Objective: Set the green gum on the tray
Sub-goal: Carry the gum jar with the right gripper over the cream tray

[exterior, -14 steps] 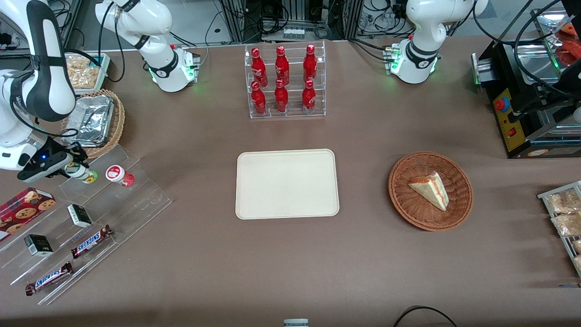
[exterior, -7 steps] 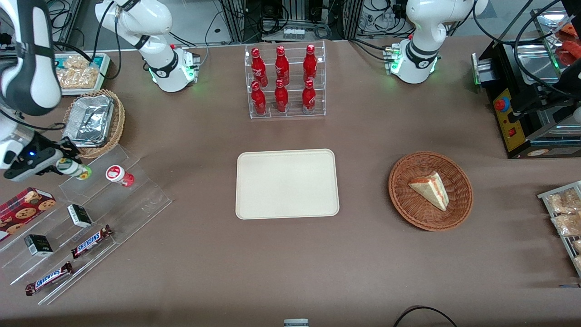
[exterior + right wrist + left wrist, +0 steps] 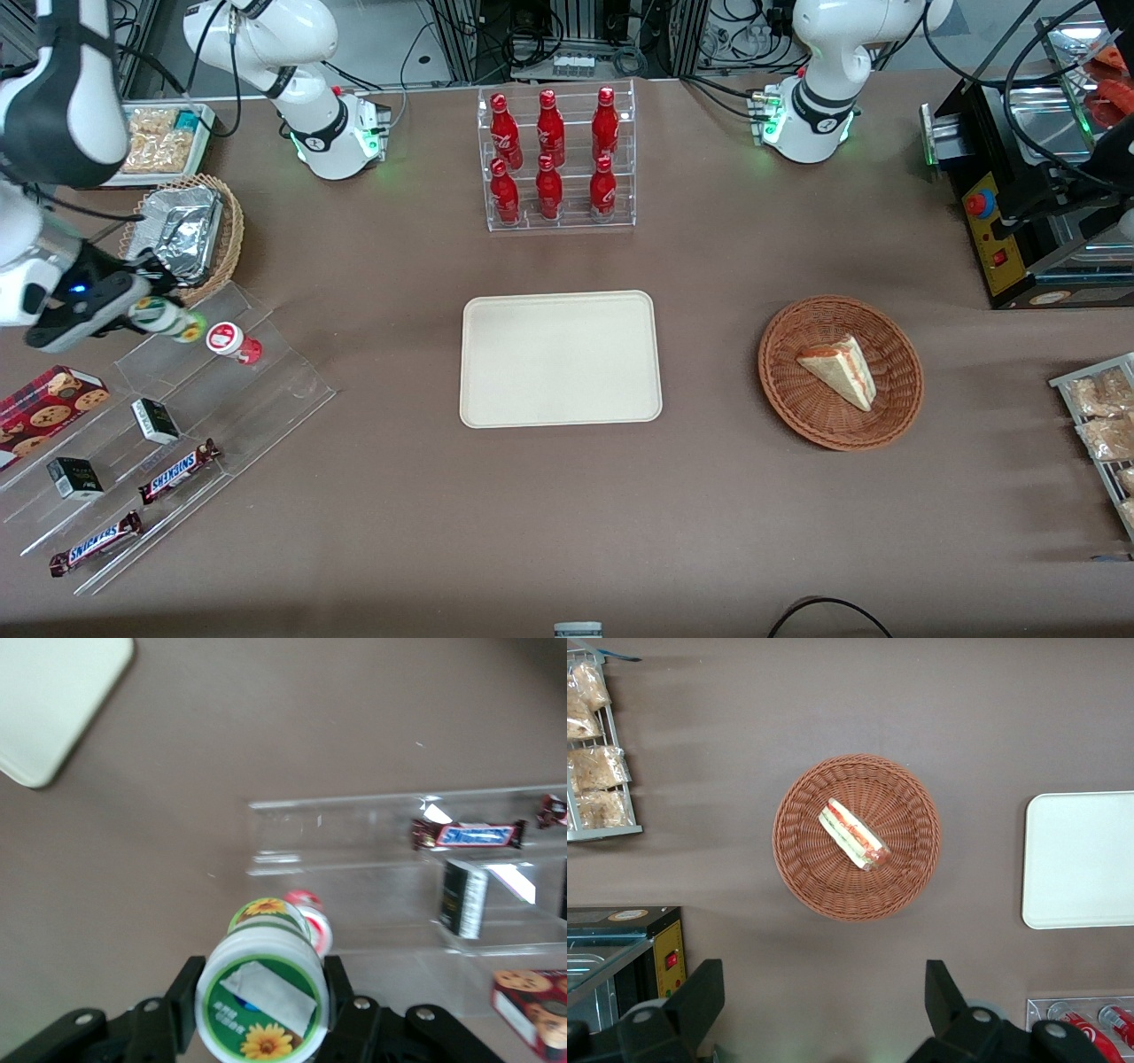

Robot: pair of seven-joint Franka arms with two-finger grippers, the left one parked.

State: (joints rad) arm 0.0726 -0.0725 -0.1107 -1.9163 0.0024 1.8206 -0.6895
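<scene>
My right gripper (image 3: 149, 310) is shut on the green gum (image 3: 166, 318), a small green-yellow bottle with a white lid, and holds it lifted above the top step of the clear stepped stand (image 3: 275, 390) at the working arm's end of the table. In the right wrist view the gum's lid (image 3: 261, 999) fills the space between my two black fingers (image 3: 184, 1001). The red gum bottle (image 3: 232, 342) lies on the stand just beside and below it, and shows in the wrist view too (image 3: 312, 912). The cream tray (image 3: 560, 358) lies flat at the table's middle, bare; a corner of it shows in the wrist view (image 3: 53, 700).
The stand also holds Snickers bars (image 3: 177, 470), small dark boxes (image 3: 155, 420) and a cookie box (image 3: 49, 403). A wicker basket with a foil tray (image 3: 182, 232) stands close by. A rack of red bottles (image 3: 554, 159) and a basket with a sandwich (image 3: 840, 372) flank the tray.
My gripper has lifted the green gum off the stand's top step and now carries it a little higher and closer to the red gum bottle. The red bottle has not moved.
</scene>
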